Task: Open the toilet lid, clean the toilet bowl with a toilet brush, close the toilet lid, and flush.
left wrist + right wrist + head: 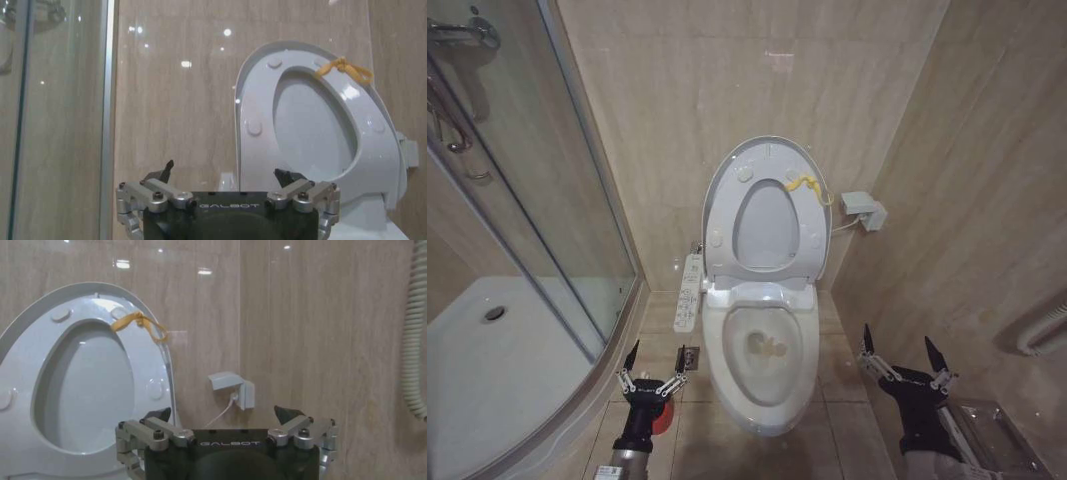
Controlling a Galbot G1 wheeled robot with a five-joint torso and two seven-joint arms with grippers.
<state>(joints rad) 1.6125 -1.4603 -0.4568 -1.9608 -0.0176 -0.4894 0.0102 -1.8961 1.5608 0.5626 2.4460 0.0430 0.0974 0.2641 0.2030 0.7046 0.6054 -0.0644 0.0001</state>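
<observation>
The glossy white oval plastic toilet lid (pixel 762 170) is standing raised against the wall, leaving the white ceramic toilet bowl (pixel 762 385) exposed for brushing. The left gripper (pixel 653 362) is hovering released beside the bowl above something red, likely the brush holder; the right gripper (pixel 900 355) is waiting released opposite.

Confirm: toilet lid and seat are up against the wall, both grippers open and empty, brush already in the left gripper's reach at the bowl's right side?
Wrong on side only. The head view shows the red holder on the floor left of the toilet bowl, under the left gripper. The rest holds: toilet lid up, right gripper open.
</observation>
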